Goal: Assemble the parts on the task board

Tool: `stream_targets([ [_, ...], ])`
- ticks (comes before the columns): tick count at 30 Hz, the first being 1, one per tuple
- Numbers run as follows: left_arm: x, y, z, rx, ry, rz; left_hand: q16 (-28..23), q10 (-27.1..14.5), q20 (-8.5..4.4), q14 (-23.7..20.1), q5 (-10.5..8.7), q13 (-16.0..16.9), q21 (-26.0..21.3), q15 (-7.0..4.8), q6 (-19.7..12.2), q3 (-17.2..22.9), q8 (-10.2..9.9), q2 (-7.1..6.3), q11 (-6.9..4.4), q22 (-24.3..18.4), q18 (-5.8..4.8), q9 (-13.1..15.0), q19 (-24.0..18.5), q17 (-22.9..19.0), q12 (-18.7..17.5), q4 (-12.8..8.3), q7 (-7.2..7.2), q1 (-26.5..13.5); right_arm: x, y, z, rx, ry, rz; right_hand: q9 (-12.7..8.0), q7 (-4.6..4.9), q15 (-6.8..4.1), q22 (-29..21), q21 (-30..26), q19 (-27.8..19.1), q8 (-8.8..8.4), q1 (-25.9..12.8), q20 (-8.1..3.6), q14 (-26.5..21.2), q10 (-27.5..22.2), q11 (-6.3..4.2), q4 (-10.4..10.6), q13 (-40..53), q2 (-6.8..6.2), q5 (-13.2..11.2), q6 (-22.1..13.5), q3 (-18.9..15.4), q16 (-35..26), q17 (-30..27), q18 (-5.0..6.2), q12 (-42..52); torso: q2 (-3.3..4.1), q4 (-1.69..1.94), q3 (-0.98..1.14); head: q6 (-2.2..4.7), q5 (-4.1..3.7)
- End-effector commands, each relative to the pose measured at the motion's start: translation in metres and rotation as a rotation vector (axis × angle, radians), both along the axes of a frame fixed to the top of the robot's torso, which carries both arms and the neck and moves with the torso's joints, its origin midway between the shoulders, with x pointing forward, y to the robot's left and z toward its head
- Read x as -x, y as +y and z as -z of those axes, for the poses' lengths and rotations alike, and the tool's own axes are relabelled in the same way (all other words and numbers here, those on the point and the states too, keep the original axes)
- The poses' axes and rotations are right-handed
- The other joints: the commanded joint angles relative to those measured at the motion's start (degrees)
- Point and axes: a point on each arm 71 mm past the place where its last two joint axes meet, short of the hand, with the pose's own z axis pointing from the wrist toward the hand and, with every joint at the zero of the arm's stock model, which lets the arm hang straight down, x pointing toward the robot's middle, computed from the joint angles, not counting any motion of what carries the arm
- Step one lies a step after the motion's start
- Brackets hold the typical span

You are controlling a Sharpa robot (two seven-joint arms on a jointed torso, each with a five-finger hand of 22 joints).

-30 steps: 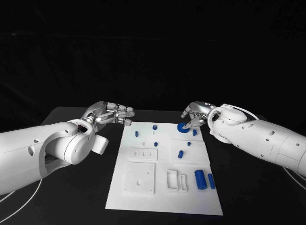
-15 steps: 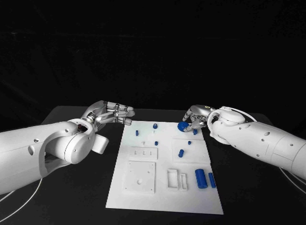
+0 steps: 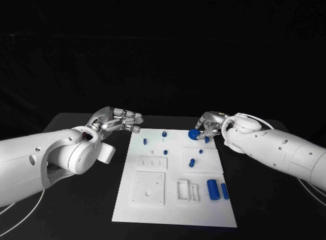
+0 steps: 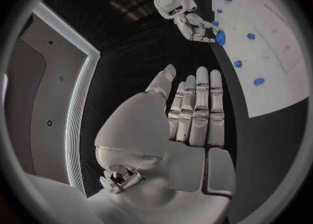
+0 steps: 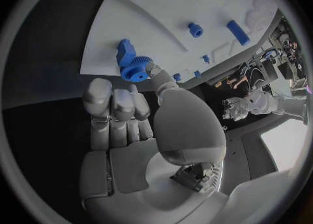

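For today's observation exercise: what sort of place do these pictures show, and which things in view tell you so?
Probably a robotics lab test bench. A white task board with small blue parts lies on a black table against a dark backdrop, and two robot arms work over it, the right hand reaching for a blue gear.

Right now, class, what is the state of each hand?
Left hand: open, fingers extended, holding nothing.
Right hand: reaching for a blue gear at its fingertips.

I see two glossy white arms with rounded shells and small dark screw holes, each ending in a silver segmented hand: left hand [image 3: 118, 120], right hand [image 3: 210, 125]. Thin white cables trail lower left.
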Motion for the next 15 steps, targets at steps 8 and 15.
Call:
stream_targets([
  [8, 0.0006, -0.0032, -0.0024, 0.004, -0.009, 0.02, -0.3, -0.4, -0.01, 0.4, 0.05, 0.1, 0.4, 0.08, -0.3, -0.1, -0.1, 0.21, -0.13, -0.1, -0.03, 0.0, 0.1, 0.0, -0.1, -0.4, -0.06, -0.3, -0.0019, 0.0069, 0.0033, -0.007, 0.025, -0.016, 0.0, 0.08, -0.11, 6.0, 0.4, 2.7, -0.24, -0.9, 0.39, 0.5, 0.2, 0.1, 0.3, 0.2, -0.23, 0.1, 0.4, 0.0, 0.4, 0.2, 0.76, 0.5, 0.0, 0.19, -0.02, 0.01, -0.08],
  [15, 0.0006, -0.0035, -0.0023, 0.004, -0.008, 0.02, -0.3, -0.4, -0.01, 0.4, 0.05, 0.1, 0.4, 0.08, -0.3, -0.1, -0.1, 0.21, -0.13, -0.1, -0.03, 0.0, 0.1, 0.0, -0.1, -0.4, -0.06, -0.3, -0.0038, 0.0077, 0.0053, -0.004, 0.033, -0.012, 0.0, 0.09, -0.09, 6.0, 0.6, 2.6, -0.23, -0.7, 0.41, 0.4, 0.2, 0.12, 0.7, 0.2, -0.16, 0.0, 0.3, -0.7, 0.4, 0.2, 0.78, 0.5, 0.0, 0.13, -0.05, 0.02, 0.0],
])
